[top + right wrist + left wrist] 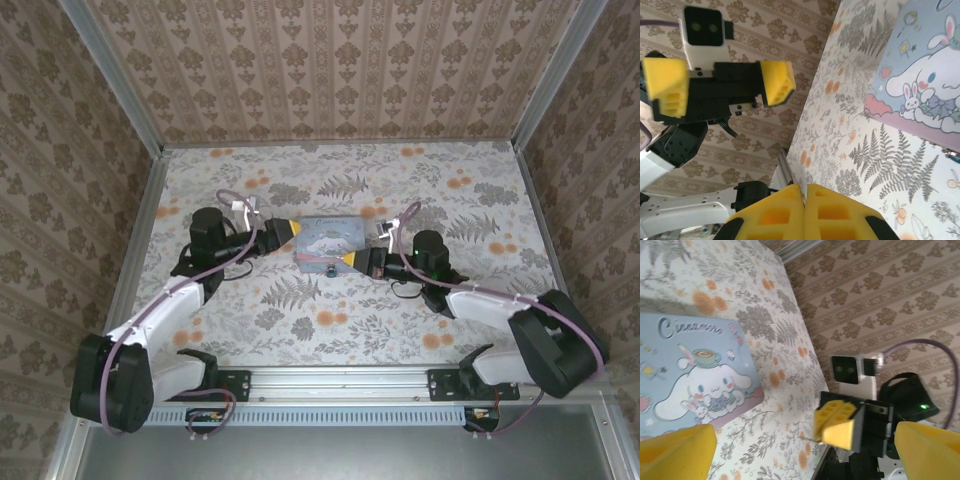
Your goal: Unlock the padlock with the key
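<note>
The tiny dark padlock (330,270) hangs at the front edge of the pale blue cartoon tin (330,238). In the right wrist view a small part of the padlock (952,156) shows at the right edge. My right gripper (350,262) is just right of the padlock, its yellow fingers shut on a thin metal key (803,192). The key's tip (812,439) sticks out of the right gripper (840,427) in the left wrist view. My left gripper (288,230) hovers at the tin's left end, open and holding nothing, its fingers (777,80) spread wide.
The tin (690,375) lies flat with its printed lid up between the two grippers. Patterned walls close in the floral table (330,330) on three sides. A metal rail (340,380) runs along the near edge by the arm bases.
</note>
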Controlling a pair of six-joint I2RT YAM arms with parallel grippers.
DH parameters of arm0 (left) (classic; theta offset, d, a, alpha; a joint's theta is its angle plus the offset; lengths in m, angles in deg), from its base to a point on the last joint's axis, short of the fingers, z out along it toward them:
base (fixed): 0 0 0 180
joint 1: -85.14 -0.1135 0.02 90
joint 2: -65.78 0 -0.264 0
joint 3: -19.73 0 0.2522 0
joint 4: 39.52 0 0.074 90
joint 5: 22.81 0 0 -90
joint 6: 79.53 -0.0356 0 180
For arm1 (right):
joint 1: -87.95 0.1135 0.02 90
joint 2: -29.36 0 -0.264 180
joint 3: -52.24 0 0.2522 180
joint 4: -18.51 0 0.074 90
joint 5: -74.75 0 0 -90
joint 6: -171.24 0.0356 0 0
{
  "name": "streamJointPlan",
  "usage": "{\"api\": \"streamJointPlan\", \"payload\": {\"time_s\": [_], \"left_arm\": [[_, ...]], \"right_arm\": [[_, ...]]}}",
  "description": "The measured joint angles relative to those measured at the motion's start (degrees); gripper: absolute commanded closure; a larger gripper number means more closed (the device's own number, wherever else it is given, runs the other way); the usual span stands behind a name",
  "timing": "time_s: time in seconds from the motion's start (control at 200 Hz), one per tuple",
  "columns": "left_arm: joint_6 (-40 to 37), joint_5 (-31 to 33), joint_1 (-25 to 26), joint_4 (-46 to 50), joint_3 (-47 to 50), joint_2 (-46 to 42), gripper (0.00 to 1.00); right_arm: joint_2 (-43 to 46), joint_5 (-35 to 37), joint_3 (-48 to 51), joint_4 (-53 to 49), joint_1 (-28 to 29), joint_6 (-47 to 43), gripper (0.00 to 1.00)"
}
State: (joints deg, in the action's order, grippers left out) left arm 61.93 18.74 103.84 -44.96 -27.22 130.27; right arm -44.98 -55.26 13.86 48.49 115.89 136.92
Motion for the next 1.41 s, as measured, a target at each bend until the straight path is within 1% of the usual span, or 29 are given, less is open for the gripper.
{"api": "streamJointPlan", "payload": {"time_s": [0.19, 0.4, 0.535, 0.645, 0.83, 1.02, 1.12, 1.195, 1.29, 1.405], "left_arm": [[0.0, 2.8, 0.0, 0.5, 3.5, -0.5, 0.06], [0.9, 3.9, 0.0, -1.2, 4.3, 1.2, 0.06], [1.5, 4.2, 0.4, -2.4, 4.6, 3.7, 0.06], [1.7, 4.6, 1.2, -3.5, 4.7, 5.5, 0.06], [2.2, 5.0, 2.5, -5.6, 4.7, 8.8, 0.06], [3.5, 5.7, 4.3, -9.4, 4.7, 13.1, 0.07], [6.3, 6.2, 5.3, -13.2, 4.7, 15.5, 0.09], [9.8, 7.0, 6.1, -16.8, 4.7, 17.2, 0.11], [16.3, 8.8, 7.6, -22.4, 4.8, 19.7, 0.18], [25.4, 11.8, 10.9, -28.2, 4.9, 22.4, 0.26]], "right_arm": [[10.4, 5.4, 1.5, -8.5, 0.6, -8.9, 1.00], [15.1, 8.0, 4.0, -12.6, 0.6, -15.6, 1.00], [15.3, 8.3, 4.1, -13.5, 0.6, -17.9, 1.00], [14.0, 8.1, 4.0, -13.6, 0.6, -18.0, 1.00], [8.2, 6.3, 4.0, -10.3, 0.6, -15.2, 1.00], [7.1, 4.2, 3.8, -7.1, 0.3, -13.3, 1.00], [6.1, 3.0, 2.8, -6.0, -0.2, -12.3, 1.00], [5.2, 2.0, 2.1, -4.7, -0.3, -11.7, 1.00], [4.6, 1.5, 1.7, -3.6, -0.4, -11.5, 1.00], [4.2, 0.7, 0.8, -3.4, -0.4, -11.9, 1.00]]}}
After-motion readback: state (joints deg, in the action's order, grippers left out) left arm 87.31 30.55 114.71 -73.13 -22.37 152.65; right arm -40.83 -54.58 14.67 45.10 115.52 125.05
